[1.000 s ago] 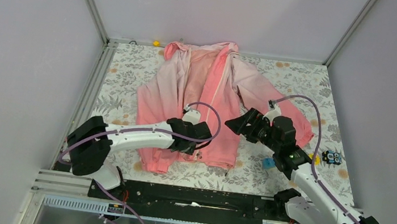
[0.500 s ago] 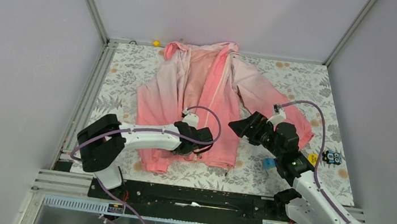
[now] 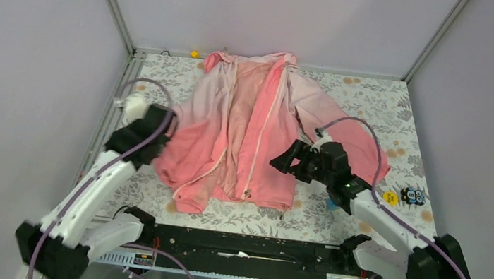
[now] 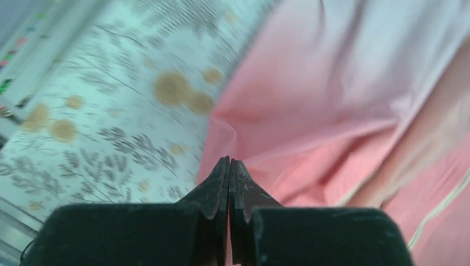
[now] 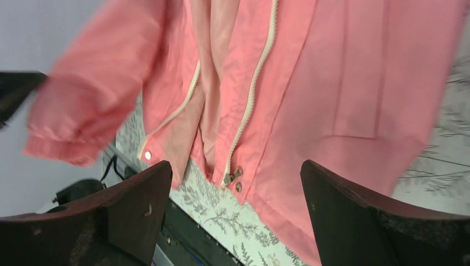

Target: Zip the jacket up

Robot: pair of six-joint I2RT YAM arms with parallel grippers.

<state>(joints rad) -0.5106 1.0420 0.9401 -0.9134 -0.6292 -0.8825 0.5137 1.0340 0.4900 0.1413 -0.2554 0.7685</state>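
Observation:
The pink jacket (image 3: 247,111) lies spread on the flowered table with its front open. Both white zipper (image 3: 265,127) edges are apart. My left gripper (image 3: 163,123) is at the jacket's left edge. In the left wrist view its jaws (image 4: 229,160) are pressed together on a fold of the pink fabric (image 4: 332,83). My right gripper (image 3: 282,162) hovers open over the right front panel. In the right wrist view the metal zipper slider (image 5: 234,173) sits at the hem of the jacket (image 5: 343,83), between my spread right gripper (image 5: 235,166) fingers but not touched by them.
Right of the jacket lie a yellow disc (image 3: 390,197), a blue block (image 3: 331,203) and a small dark toy (image 3: 413,195). A yellow bit (image 3: 194,53) lies by the back wall. A black rail (image 3: 238,245) runs along the near edge. Walls close in both sides.
My left gripper shut at the hem near the zipper, then swung far left, dragging the left front panel open. My right gripper shifted slightly left over the right panel.

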